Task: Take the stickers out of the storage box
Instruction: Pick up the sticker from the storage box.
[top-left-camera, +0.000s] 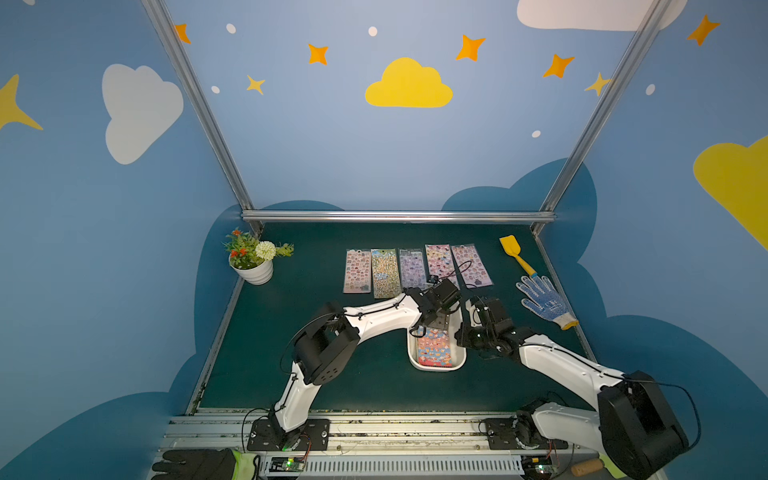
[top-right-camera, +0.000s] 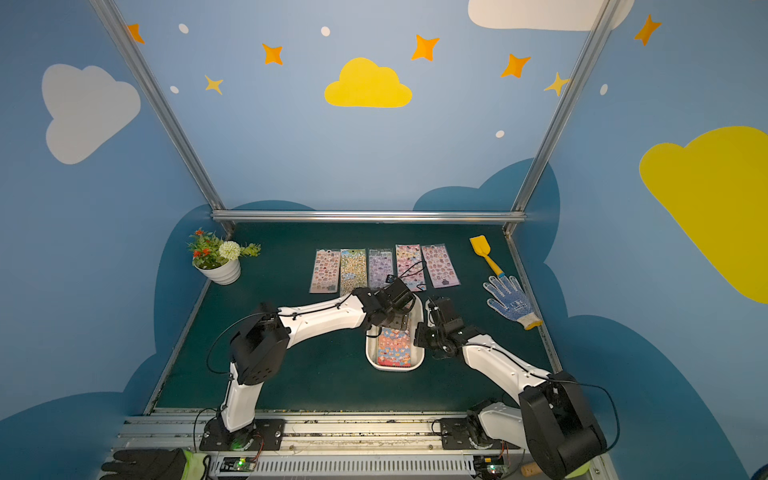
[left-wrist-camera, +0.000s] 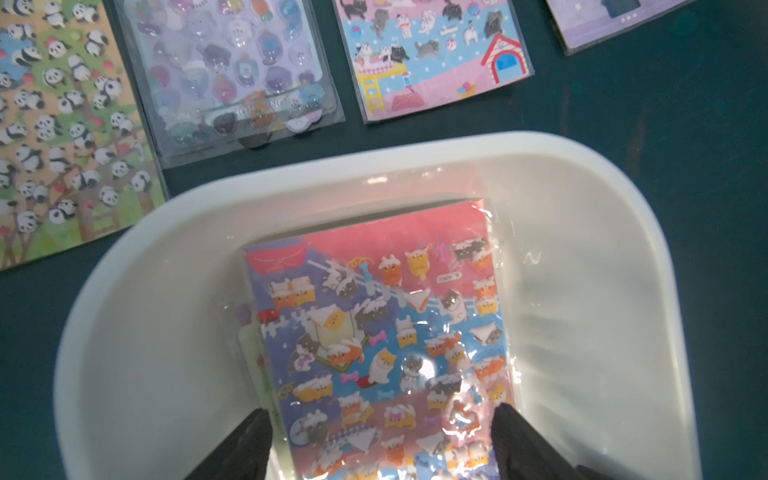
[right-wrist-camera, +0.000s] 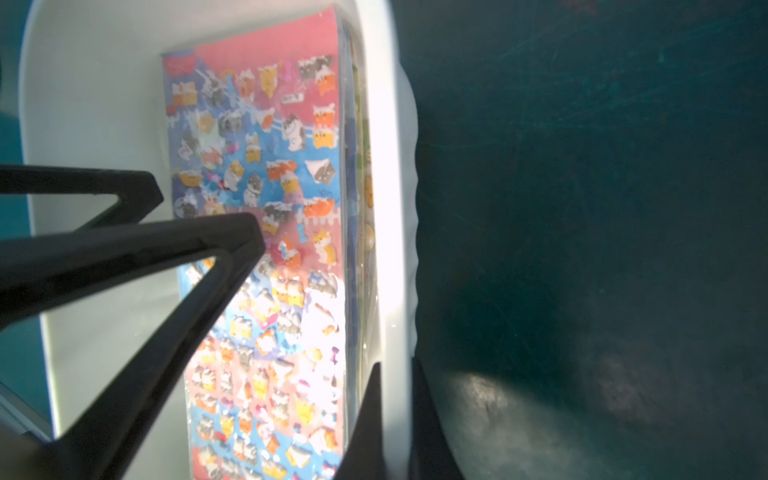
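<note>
Nearest the robot, the storage box (top-left-camera: 436, 368) sits on the counter (top-left-camera: 332, 374) between the arms, its long axis running away from the bases. The right claw (right-wrist-camera: 395, 374) is pressed together on the box's right rim, pinching it. Inside lie the stickers (left-wrist-camera: 374, 332) not yet removed, stacked lengthwise, a cat-patterned sheet (right-wrist-camera: 257, 166) on top. The left claw (left-wrist-camera: 381, 415) hangs directly above, spread wider than the sheet's short width, so the left arm looks placed to pick. Whether its tips touch the wrap cannot be told; glare hides how many sheets lie beneath. Beyond the box, five sheets (top-left-camera: 415, 270) lie in a row.
</note>
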